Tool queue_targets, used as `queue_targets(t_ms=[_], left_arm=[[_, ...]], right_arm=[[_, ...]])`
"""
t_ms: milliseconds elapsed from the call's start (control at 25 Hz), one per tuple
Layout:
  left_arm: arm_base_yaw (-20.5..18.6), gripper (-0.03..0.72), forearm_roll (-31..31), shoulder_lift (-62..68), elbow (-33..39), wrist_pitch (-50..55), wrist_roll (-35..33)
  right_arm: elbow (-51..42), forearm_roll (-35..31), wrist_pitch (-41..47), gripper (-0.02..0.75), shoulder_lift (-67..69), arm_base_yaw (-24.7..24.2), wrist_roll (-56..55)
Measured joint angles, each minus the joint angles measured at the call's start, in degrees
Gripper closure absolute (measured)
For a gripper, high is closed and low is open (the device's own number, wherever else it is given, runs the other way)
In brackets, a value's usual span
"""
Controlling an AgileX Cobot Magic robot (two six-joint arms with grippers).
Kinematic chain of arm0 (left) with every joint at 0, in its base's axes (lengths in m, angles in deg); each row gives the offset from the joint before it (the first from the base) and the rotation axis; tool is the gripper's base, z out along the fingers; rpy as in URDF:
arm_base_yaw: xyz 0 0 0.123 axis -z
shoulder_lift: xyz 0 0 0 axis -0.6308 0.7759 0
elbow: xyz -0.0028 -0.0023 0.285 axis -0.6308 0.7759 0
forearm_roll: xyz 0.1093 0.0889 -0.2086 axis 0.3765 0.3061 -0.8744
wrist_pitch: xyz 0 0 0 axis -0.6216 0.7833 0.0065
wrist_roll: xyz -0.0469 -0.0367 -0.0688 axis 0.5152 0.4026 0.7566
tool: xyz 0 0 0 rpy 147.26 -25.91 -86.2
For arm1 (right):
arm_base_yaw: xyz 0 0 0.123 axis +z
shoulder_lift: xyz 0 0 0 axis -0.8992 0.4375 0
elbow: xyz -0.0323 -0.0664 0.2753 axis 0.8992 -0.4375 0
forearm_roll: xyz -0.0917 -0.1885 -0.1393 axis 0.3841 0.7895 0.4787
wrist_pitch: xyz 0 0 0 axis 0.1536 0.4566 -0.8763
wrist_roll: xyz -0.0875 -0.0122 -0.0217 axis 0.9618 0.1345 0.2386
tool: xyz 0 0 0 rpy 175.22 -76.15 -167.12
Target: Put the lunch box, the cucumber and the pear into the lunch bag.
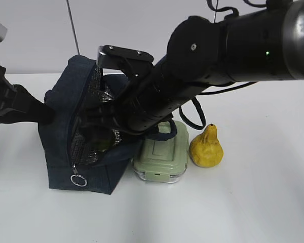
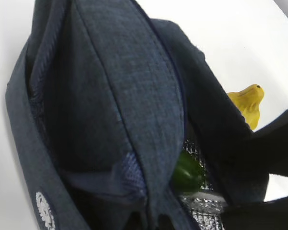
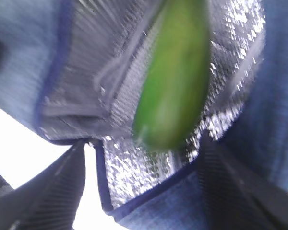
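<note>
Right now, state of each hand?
Left hand: not visible itself; shut, seemingly pinching the lunch bag fabric.
Right hand: open inside the bag's mouth, fingers apart below the cucumber, not gripping it.

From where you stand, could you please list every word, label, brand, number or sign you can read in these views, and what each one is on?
No readable text in any view.
Lunch bag: a small whitish round emblem low on the fabric in the left wrist view, too small and blurred to read.
Lunch box: plain lid, no print visible.
Pear and cucumber: no stickers or marks.
Right arm: one small green light, no lettering legible.
</note>
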Motion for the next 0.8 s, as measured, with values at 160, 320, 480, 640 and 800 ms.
queue_targets(t_ms=[160, 320, 480, 640, 800], left_arm=[[0.0, 0.685, 0.1, 0.0, 0.0, 0.0, 0.0], [0.0, 0.686, 0.1, 0.0, 0.0, 0.0, 0.0], [0.0, 0.686, 0.2, 0.0, 0.0, 0.0, 0.0], [0.0, 0.686, 0.3, 0.0, 0.0, 0.0, 0.0], [0.0, 0.686, 0.3, 0.0, 0.0, 0.0, 0.0]], right_arm=[[0.9, 1.8, 0.7, 0.157, -1.7, 0.0, 1.5], [0.9, 8.6, 1.6, 0.163, -5.7, -0.2, -1.0], [0.9, 23.6, 6.5, 0.167, -9.2, -2.1, -12.3], [0.9, 35.0, 14.8, 0.167, -10.1, -6.2, -18.9], [0.9, 36.3, 20.6, 0.171, -10.1, -12.5, -18.2]])
